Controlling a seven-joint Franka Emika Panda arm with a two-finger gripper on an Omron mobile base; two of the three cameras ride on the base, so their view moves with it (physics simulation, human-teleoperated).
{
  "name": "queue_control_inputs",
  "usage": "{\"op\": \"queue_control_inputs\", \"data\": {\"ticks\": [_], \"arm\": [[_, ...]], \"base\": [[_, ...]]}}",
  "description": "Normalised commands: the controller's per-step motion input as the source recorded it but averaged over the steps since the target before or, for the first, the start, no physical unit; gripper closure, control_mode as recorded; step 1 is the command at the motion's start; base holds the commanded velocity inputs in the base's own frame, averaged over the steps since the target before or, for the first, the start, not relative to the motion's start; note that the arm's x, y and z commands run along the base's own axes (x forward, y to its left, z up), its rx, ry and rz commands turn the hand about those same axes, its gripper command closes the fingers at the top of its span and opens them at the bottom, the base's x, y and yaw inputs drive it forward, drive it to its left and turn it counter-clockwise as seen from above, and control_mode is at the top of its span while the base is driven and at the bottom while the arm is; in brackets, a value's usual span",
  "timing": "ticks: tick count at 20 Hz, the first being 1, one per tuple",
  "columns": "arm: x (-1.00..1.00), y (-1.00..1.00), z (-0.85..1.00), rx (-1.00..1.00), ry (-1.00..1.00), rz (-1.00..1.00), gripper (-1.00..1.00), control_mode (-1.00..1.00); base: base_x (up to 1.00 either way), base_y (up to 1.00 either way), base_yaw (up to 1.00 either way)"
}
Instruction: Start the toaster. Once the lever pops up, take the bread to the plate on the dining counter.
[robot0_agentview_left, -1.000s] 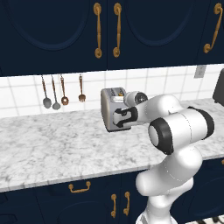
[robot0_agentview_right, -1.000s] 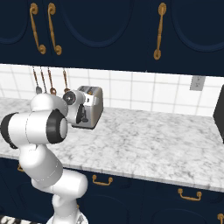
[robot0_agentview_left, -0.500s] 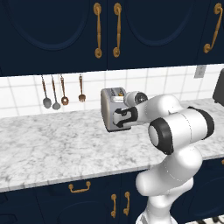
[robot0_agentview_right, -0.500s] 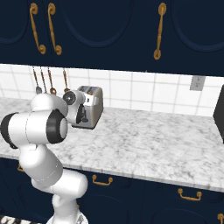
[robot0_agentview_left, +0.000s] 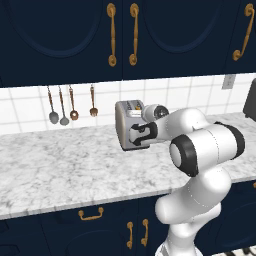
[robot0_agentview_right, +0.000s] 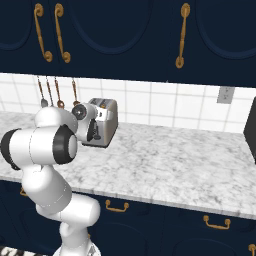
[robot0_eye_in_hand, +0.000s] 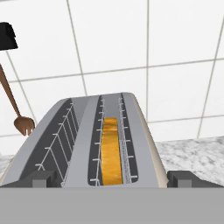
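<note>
The toaster (robot0_agentview_left: 131, 125) stands at the back of the marble desk (robot0_agentview_left: 60, 170) by the tiled wall, and the bread (robot0_eye_in_hand: 110, 151) sits low in one of its slots. The gripper (robot0_eye_in_hand: 112, 178) is right at the toaster's front end with its jaws wide open, holding nothing. I think it is past the first step, starting the toaster, so now it must wait for the lever to pop up.

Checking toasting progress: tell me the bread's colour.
Golden orange-brown bread, clearest in the hand view.
</note>
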Motion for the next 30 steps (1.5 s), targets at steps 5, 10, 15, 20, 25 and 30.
{"op": "queue_control_inputs", "data": {"ticks": [5, 10, 15, 20, 25, 30], "arm": [[0.00, 0.00, 0.00, 0.00, 0.00, 0.00, -1.00, -1.00], [0.00, 0.00, 0.00, 0.00, 0.00, 0.00, -1.00, -1.00], [0.00, 0.00, 0.00, 0.00, 0.00, 0.00, -1.00, -1.00], [0.00, 0.00, 0.00, 0.00, 0.00, 0.00, -1.00, -1.00], [0.00, 0.00, 0.00, 0.00, 0.00, 0.00, -1.00, -1.00], [0.00, 0.00, 0.00, 0.00, 0.00, 0.00, -1.00, -1.00]], "base": [[0.00, 0.00, 0.00], [0.00, 0.00, 0.00], [0.00, 0.00, 0.00], [0.00, 0.00, 0.00], [0.00, 0.00, 0.00], [0.00, 0.00, 0.00]]}}
